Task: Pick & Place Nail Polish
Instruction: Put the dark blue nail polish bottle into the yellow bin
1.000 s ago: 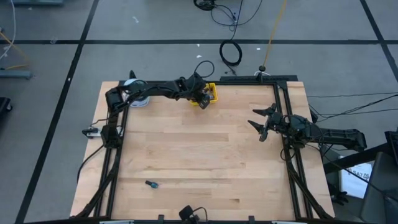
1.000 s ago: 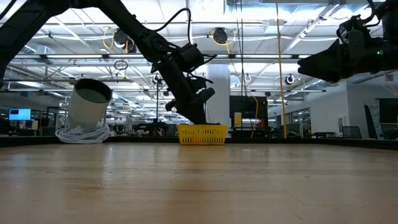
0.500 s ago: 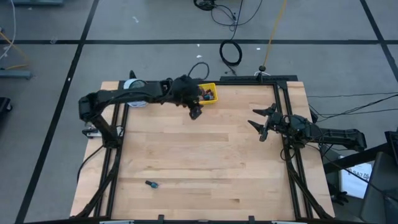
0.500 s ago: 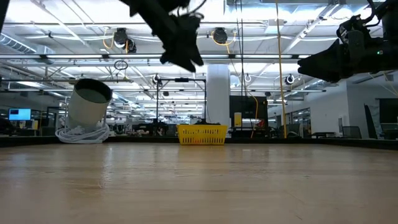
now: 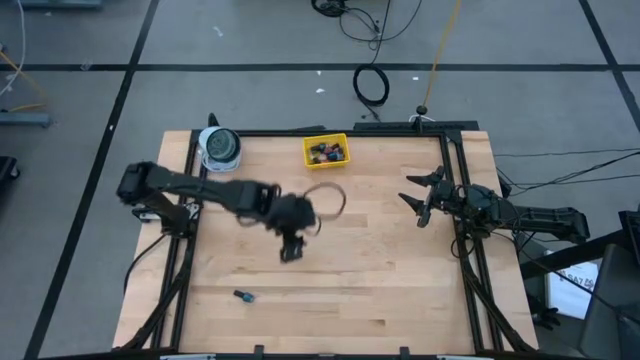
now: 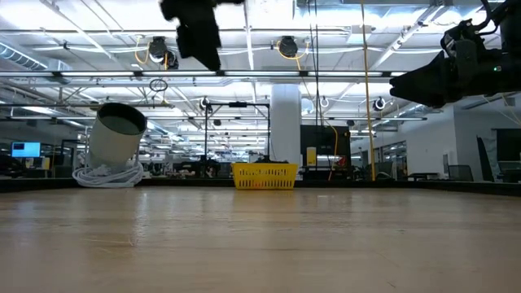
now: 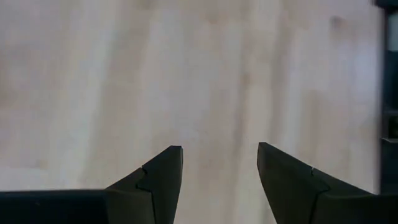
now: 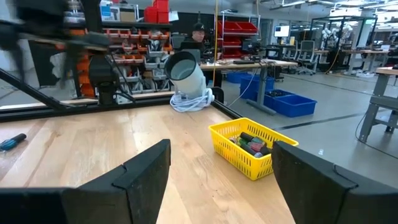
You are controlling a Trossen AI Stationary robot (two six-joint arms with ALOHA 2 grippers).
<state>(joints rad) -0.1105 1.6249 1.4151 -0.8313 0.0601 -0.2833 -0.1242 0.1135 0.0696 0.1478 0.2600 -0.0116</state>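
Wooden table (image 5: 400, 290) carries white cylindrical container beside yellow tray (image 5: 326, 161); left end effector (image 5: 290, 250) parted, empty.

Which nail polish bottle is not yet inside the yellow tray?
The blue-bodied bottle lying alone on the table near its front edge; the others sit in the yellow tray.

High view looked straight down on the whole worktop (image 5: 330, 250). Low view sat at worktop level, facing the yellow tray (image 6: 264, 176) and hall beyond. Left wrist view faced bare wood, close. Right wrist view looked across the worktop; tray shared with both.
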